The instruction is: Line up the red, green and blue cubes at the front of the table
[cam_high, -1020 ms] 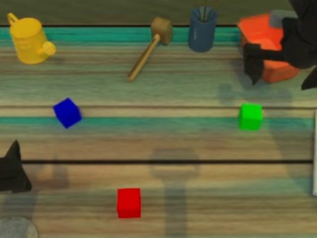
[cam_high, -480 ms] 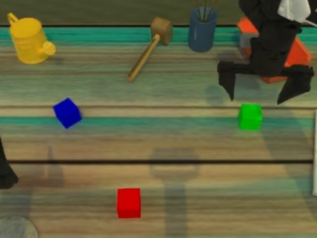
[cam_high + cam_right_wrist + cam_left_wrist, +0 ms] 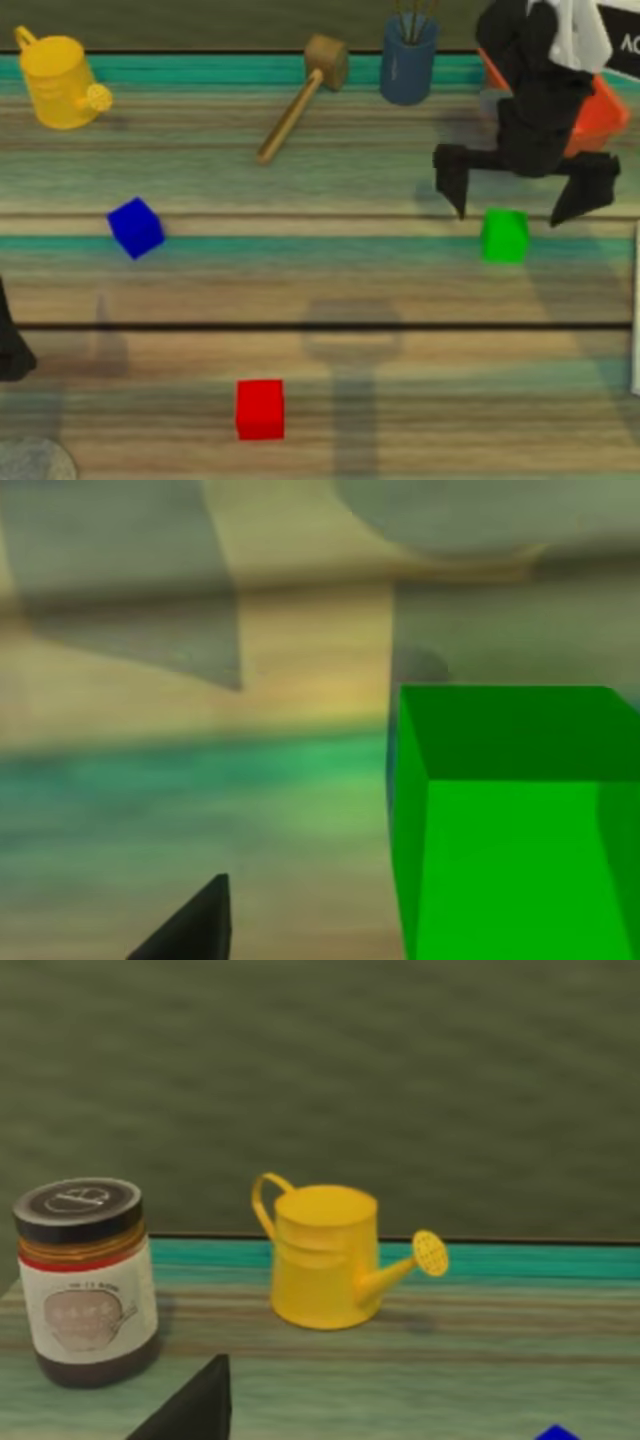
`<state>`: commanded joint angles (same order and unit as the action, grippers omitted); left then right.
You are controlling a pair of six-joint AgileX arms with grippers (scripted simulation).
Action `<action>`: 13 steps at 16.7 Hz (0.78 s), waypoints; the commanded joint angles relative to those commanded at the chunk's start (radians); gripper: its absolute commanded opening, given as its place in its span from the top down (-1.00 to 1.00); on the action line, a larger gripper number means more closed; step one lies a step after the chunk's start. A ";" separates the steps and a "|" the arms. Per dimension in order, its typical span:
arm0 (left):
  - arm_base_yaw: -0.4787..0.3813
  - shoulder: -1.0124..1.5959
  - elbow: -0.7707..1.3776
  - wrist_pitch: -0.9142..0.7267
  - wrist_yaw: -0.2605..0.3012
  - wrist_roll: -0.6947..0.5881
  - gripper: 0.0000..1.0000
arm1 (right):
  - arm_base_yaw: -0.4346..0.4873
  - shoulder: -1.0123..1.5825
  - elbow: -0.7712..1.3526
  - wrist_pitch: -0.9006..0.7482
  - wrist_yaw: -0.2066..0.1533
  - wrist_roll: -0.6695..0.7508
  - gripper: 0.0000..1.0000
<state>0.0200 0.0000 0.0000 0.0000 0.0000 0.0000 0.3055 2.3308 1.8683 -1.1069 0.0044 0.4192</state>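
Observation:
The green cube [image 3: 504, 236] sits at the right of the table [image 3: 380, 270]. My right gripper [image 3: 508, 208] hovers open just behind and above it, one fingertip [image 3: 455, 205] on each side. In the right wrist view the green cube [image 3: 510, 820] fills the near corner beside one dark fingertip [image 3: 205, 920]. The blue cube [image 3: 135, 227] lies turned at the left, and a corner of it [image 3: 557, 1433] shows in the left wrist view. At the front middle rests the red cube [image 3: 260, 408]. My left gripper [image 3: 8, 350] is parked open at the left edge, holding nothing.
Along the back stand a yellow watering can [image 3: 60, 80], a wooden mallet [image 3: 300, 95], a dark blue cup [image 3: 408, 60] with sticks and an orange bin [image 3: 598, 105] partly under my right arm. A lidded jar [image 3: 85, 1280] stands to the left of the watering can.
My right gripper has swung from over the orange bin toward the front and left, and now straddles the space just behind the green cube. The left gripper drew back toward the left edge.

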 joint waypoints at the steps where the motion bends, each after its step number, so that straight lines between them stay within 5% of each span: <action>1: 0.000 0.000 0.000 0.000 0.000 0.000 -1.00 | 0.001 0.013 -0.026 0.042 0.000 0.001 -1.00; 9: 0.000 0.000 0.000 0.000 0.000 0.000 -1.00 | 0.003 0.051 -0.098 0.148 0.001 0.004 -1.00; 13: 0.000 0.000 0.000 0.000 0.000 0.000 -1.00 | 0.003 0.051 -0.098 0.148 0.001 0.004 -0.40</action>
<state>0.0200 0.0000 0.0000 0.0000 0.0000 0.0000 0.3084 2.3819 1.7698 -0.9586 0.0050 0.4228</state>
